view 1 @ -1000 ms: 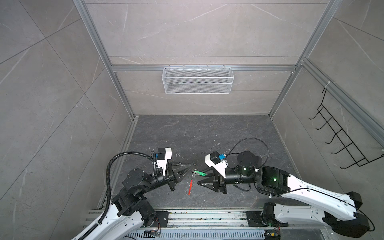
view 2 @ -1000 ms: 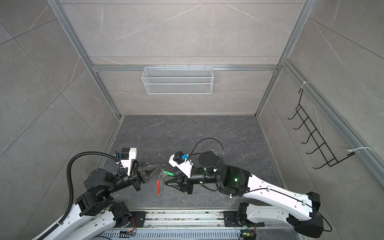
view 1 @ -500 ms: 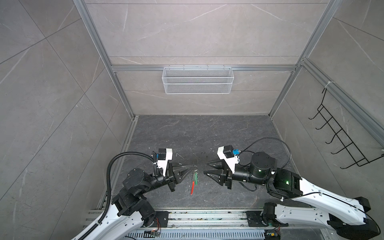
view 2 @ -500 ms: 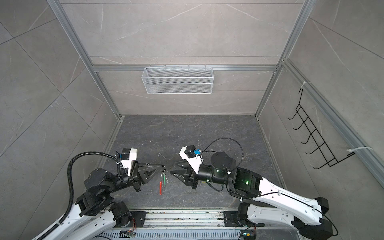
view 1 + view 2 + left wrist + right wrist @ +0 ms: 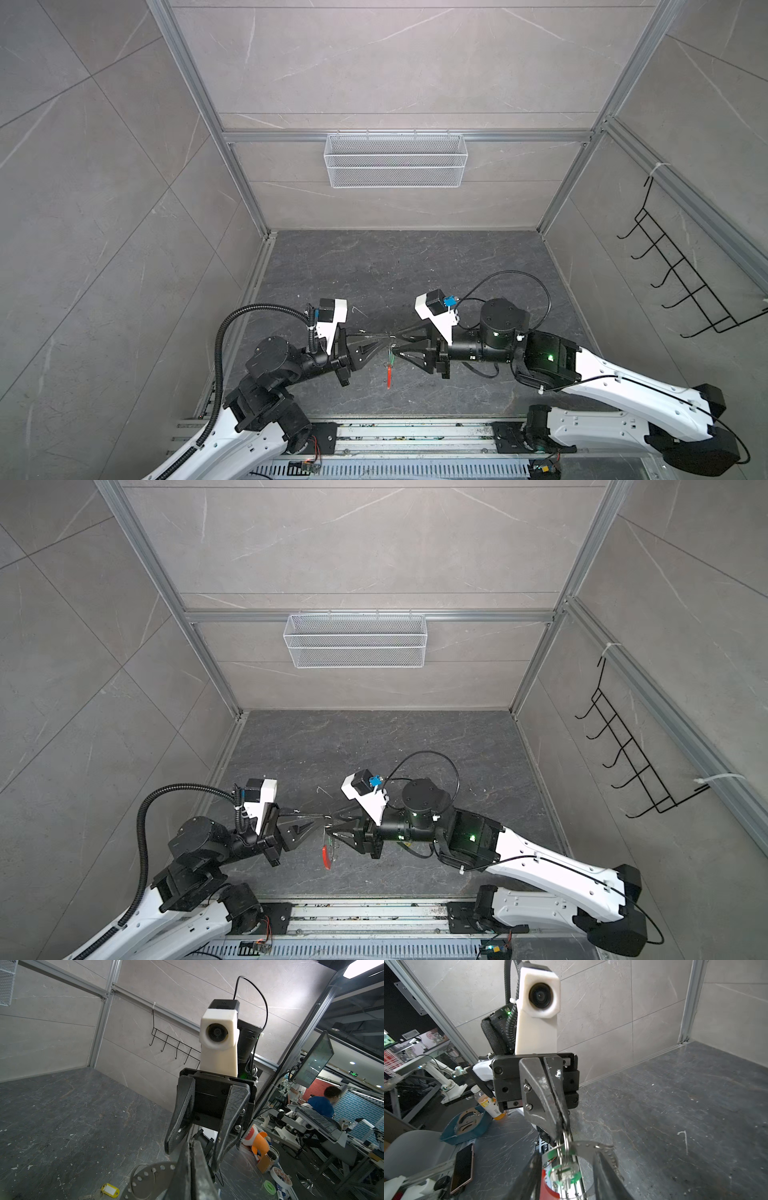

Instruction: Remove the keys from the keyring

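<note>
At centre front | left gripper pinches keyring | right gripper opposite, parted

The keyring hangs near six o'clock on the counter, left jaws at its nine, right jaws at its three, a wire basket on the wall at twelve.

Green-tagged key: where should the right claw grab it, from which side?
Probably take the green-tagged key by its tag, across the edges, coming level from the right: it hangs off the keyring in the shut left claw, face toward the right claw, whose open fingers flank it.
</note>
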`<move>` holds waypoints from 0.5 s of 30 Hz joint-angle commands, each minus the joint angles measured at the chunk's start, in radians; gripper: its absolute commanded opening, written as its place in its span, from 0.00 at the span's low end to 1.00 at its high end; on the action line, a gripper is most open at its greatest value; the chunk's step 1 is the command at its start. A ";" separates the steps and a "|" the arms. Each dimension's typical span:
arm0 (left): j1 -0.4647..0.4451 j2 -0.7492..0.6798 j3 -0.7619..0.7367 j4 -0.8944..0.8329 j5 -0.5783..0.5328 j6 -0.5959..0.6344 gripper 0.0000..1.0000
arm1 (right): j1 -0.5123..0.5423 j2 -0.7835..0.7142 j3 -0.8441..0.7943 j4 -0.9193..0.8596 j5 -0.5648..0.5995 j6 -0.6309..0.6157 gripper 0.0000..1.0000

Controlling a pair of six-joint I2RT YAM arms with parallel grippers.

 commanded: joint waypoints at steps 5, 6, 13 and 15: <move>-0.004 -0.009 0.032 0.072 0.012 0.014 0.00 | -0.009 0.007 0.013 0.045 -0.061 0.033 0.25; -0.004 -0.009 0.031 0.073 0.013 0.013 0.00 | -0.009 0.008 0.013 0.045 -0.062 0.033 0.21; -0.004 -0.006 0.034 0.074 0.014 0.008 0.00 | -0.016 0.013 0.020 0.025 -0.073 0.029 0.00; -0.005 -0.003 0.045 0.050 0.018 0.008 0.00 | -0.023 0.011 0.029 0.004 -0.079 0.027 0.00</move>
